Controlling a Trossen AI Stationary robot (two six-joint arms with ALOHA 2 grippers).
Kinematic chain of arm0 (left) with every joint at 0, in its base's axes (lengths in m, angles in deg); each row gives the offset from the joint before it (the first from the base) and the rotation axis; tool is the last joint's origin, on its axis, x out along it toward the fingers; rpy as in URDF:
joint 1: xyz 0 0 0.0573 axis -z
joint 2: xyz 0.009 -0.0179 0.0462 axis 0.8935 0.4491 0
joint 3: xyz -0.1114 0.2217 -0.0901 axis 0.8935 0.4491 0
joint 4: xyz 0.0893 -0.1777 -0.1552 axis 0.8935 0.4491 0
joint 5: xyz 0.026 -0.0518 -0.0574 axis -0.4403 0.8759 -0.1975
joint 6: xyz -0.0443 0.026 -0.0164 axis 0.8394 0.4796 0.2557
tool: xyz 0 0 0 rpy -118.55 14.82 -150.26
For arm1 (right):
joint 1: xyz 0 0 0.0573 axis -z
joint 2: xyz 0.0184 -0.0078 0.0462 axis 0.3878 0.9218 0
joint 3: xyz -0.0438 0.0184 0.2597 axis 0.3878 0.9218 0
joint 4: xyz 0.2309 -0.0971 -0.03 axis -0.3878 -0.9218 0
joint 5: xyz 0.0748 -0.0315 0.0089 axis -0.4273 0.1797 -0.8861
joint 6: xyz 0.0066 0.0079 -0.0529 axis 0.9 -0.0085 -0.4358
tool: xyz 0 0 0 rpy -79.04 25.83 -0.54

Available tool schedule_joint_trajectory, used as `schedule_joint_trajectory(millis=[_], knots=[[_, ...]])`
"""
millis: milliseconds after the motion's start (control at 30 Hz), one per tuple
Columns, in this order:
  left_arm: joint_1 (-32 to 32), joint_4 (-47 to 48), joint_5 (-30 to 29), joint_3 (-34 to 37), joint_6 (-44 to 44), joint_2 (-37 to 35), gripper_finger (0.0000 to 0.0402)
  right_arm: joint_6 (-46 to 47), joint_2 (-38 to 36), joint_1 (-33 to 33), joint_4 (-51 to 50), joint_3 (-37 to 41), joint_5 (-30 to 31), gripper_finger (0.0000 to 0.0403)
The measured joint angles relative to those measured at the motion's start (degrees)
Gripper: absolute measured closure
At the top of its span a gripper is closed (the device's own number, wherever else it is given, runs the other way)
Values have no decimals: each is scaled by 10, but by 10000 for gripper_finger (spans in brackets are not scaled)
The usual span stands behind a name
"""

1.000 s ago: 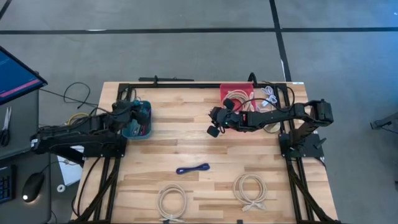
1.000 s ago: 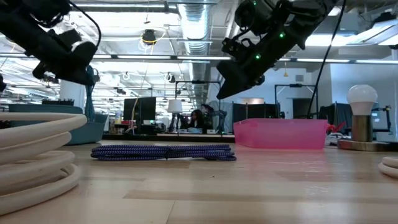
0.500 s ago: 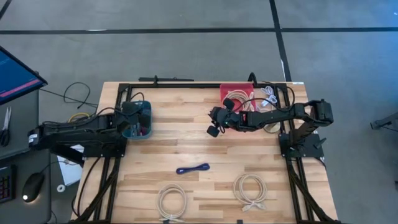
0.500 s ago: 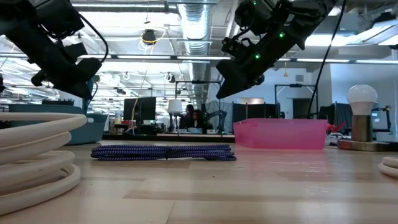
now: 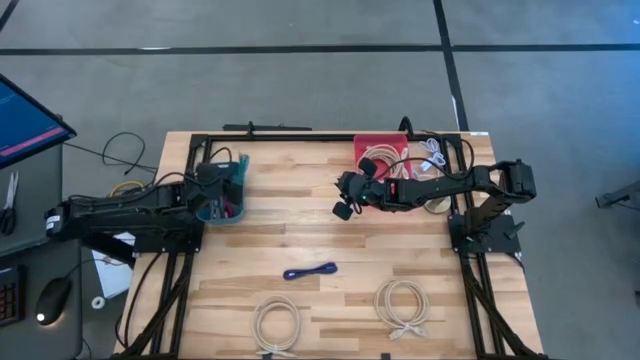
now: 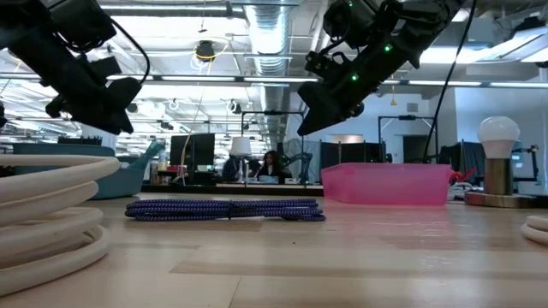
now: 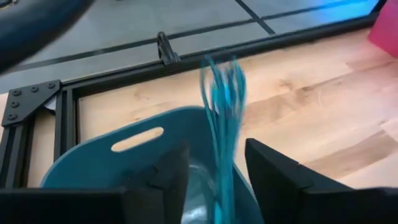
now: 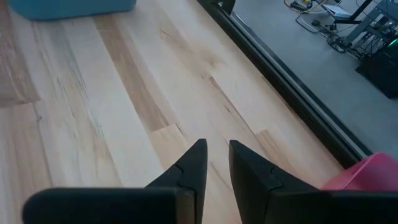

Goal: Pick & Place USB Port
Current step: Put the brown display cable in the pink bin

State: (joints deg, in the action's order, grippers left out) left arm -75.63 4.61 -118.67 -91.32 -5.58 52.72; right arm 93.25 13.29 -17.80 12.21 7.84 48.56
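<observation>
My left gripper hangs over the teal plastic bin at the table's far left, fingers parted and released, with a teal cable blurred between them, its lower end inside the bin. My right gripper hovers mid-table over bare light wooden planks, just left of the pink plastic tray, fingers nearly together and empty. A dark blue braided cable lies near centre, with two coiled cream cables nearer.

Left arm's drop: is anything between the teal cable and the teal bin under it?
Nothing visible. The teal cable hangs between the open left pincer's fingers, right over the teal bin's mouth. The right pincer hovers mid-table.
</observation>
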Motion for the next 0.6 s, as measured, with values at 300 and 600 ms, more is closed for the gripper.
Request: schedule_joint_trajectory(millis=[300, 600], knots=[[0, -183, -24, 0, -122, 0, 225, 0, 0, -1, 0, 0, 0, 344], [0, -447, 278, 0, -302, 0, 251, -44, 0, -19, 26, 0, -9, 344]])
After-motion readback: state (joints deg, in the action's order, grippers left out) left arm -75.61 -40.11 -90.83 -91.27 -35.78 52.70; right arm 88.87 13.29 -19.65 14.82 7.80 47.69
